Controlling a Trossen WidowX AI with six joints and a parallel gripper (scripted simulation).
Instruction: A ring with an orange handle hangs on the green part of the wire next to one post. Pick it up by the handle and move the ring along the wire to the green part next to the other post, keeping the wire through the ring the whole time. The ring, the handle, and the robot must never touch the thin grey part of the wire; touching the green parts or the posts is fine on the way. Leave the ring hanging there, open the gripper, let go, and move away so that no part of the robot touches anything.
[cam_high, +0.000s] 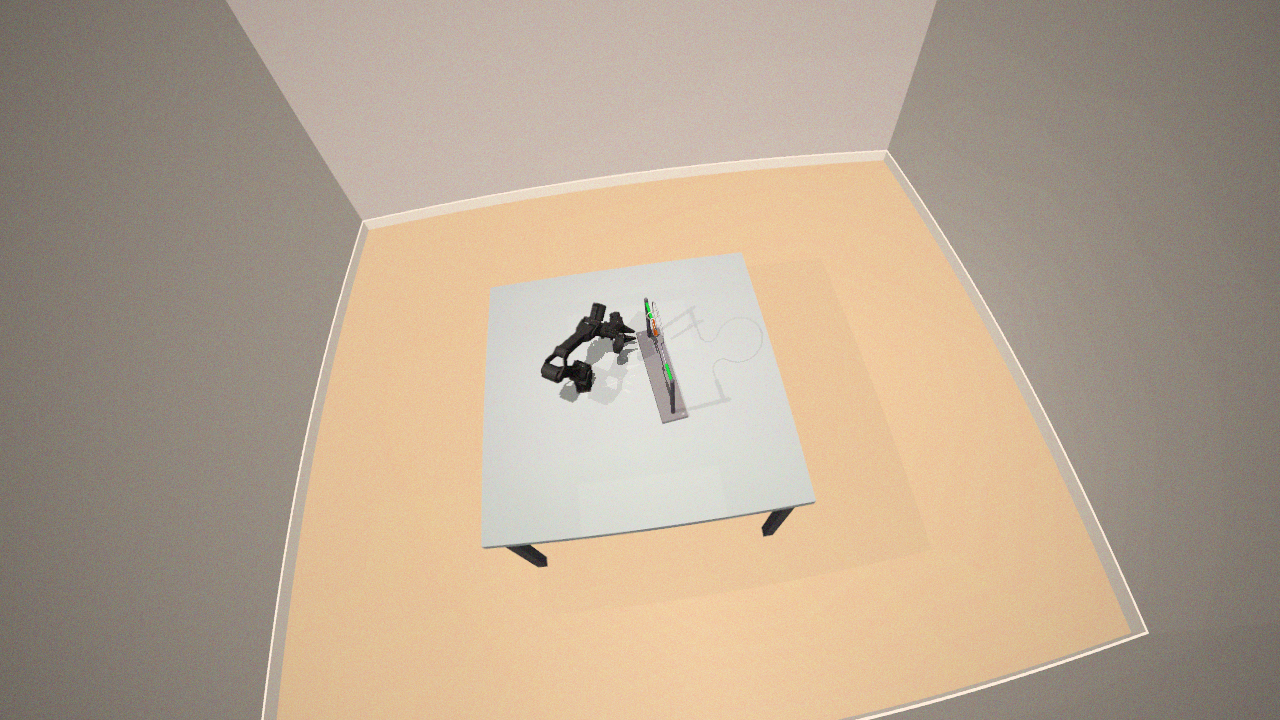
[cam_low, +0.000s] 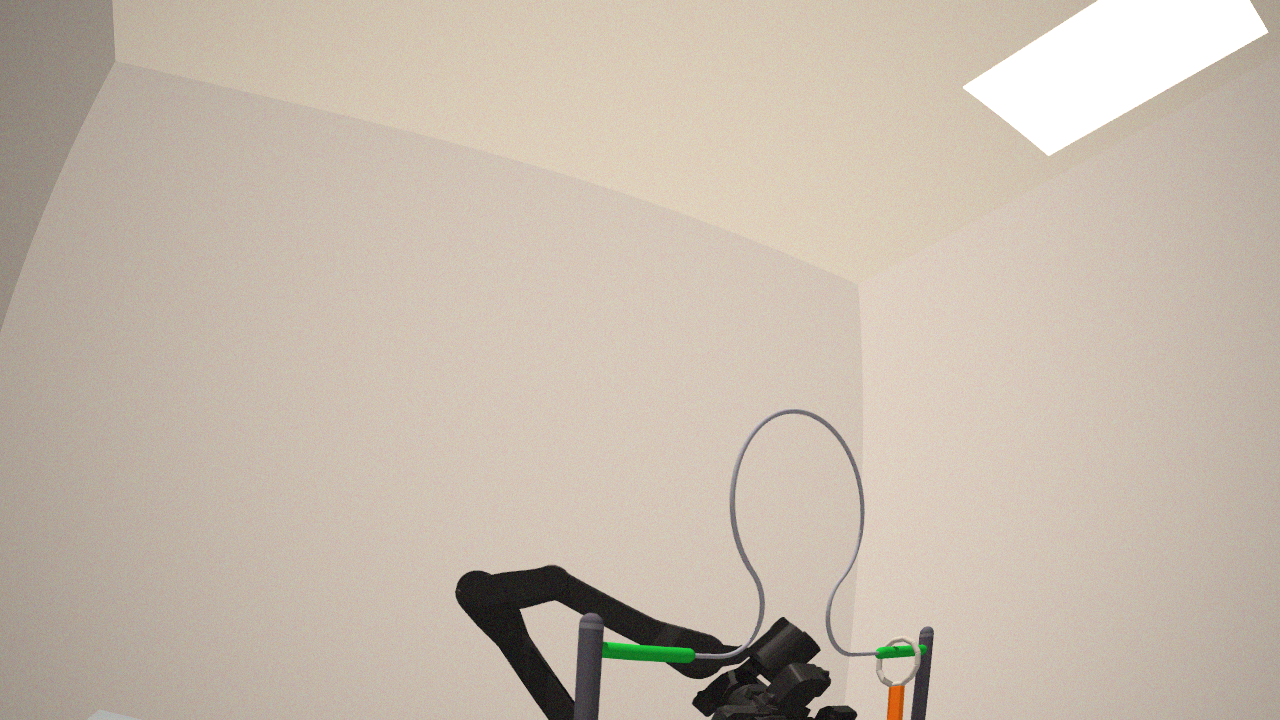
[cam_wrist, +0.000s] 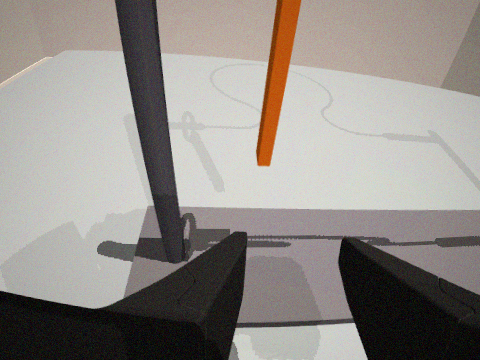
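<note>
The pale ring (cam_low: 878, 667) hangs around the green part (cam_low: 887, 652) next to the right post (cam_low: 925, 671) in the exterior view. Its orange handle (cam_high: 655, 329) (cam_low: 895, 702) (cam_wrist: 280, 80) hangs nearly straight down. My gripper (cam_high: 634, 337) (cam_wrist: 294, 247) is partly open, with nothing between its fingers. In the wrist view the handle's lower end is beyond and above the fingertips, apart from them. The other green part (cam_high: 668, 370) (cam_low: 648, 652) carries no ring. The thin grey wire (cam_low: 793, 411) rises in a tall loop between the green parts.
The post (cam_wrist: 150, 110) near the ring stands left of the handle in the wrist view. The other post (cam_high: 673, 397) (cam_low: 588, 671) is at the far end of the base plate (cam_high: 663, 386). The table (cam_high: 572, 465) carries the arm and base.
</note>
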